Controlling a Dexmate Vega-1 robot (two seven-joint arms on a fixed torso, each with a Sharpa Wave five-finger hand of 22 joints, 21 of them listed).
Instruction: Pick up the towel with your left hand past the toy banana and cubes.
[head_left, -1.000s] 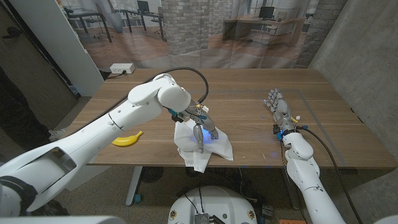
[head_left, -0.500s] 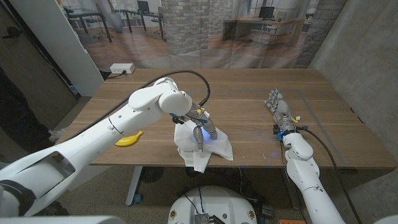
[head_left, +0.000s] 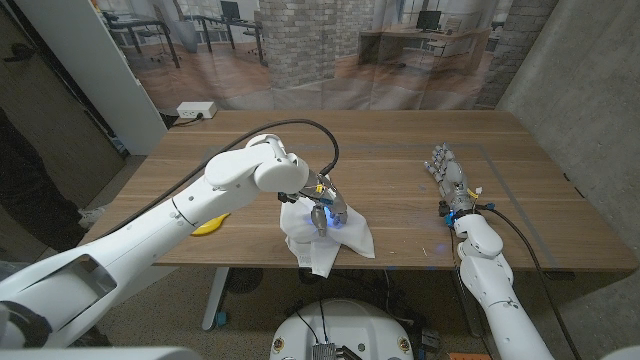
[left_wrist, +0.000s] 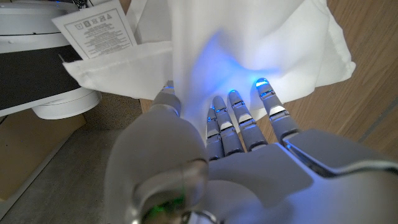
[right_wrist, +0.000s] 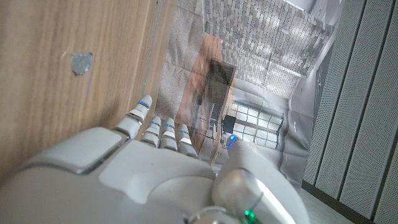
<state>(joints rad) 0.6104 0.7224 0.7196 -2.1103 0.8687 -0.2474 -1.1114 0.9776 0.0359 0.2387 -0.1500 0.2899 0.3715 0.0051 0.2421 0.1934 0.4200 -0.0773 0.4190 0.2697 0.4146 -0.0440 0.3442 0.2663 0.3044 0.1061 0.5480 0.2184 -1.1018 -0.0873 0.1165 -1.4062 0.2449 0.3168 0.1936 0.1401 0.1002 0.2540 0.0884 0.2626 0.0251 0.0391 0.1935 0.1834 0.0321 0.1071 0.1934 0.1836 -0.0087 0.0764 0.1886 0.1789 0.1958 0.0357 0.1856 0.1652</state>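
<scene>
Closing the left hand on the white crumpled cloth towel (head_left: 325, 238), directly above it; right hand (head_left: 446, 176) waiting apart, empty.

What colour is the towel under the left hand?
White, with a printed label at one corner; the towel shows best in the left wrist view, tinted blue by the fingers' lights.

Arms smooth, white, round like tubes. Black cable loops over left arm (head_left: 215, 190). Another black cable runs along right arm (head_left: 490, 270). Left hand (head_left: 325, 207) and right hand (head_left: 447, 175) grey metal. Blue lights glow on fingertips (left_wrist: 261, 84). Small green light near each wrist.
</scene>
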